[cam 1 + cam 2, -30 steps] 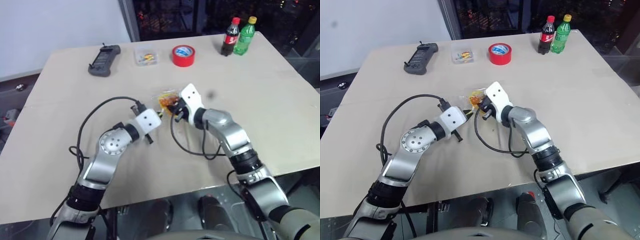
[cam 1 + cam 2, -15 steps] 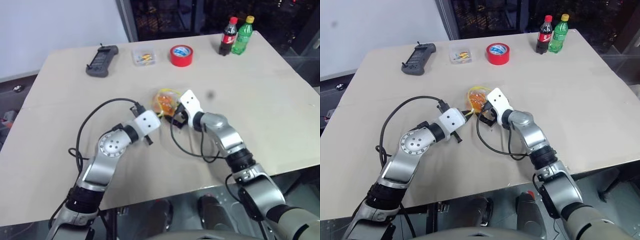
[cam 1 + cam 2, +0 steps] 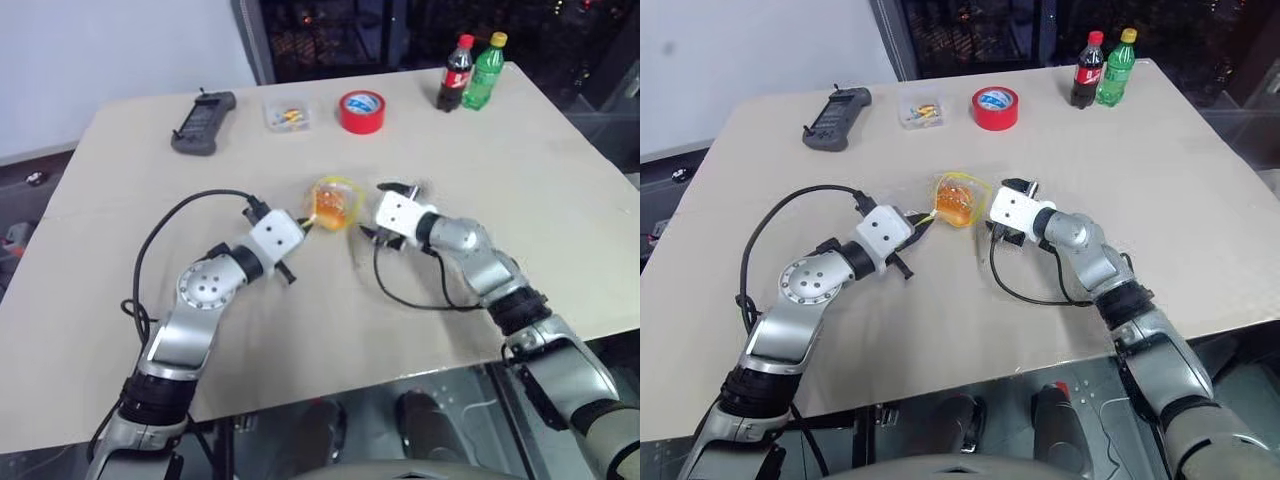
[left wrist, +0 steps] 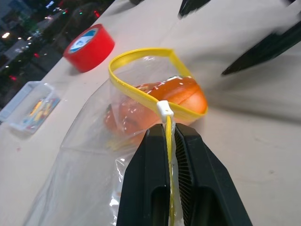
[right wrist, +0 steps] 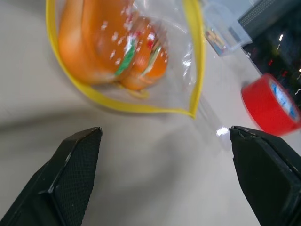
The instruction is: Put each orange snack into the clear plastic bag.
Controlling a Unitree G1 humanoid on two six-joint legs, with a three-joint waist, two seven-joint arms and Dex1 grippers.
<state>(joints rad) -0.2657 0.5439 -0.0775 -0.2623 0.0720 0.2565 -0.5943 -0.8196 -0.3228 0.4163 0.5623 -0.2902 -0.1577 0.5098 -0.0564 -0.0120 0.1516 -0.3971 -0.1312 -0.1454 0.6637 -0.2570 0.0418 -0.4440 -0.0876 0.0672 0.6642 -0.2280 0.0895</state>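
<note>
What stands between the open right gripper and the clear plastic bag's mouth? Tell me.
Nothing visible: only bare tabletop lies between the right gripper and the clear plastic bag with its yellow seal strip, whose open mouth faces it. Glossy orange snacks lie inside.

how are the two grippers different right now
The left gripper is shut, pinching the yellow seal strip of the clear plastic bag; the right gripper is wide open and holds nothing. The left touches the bag, while the right sits apart from it, facing its open mouth. Both have two black fingers and point toward the orange bun-like snacks inside.
</note>
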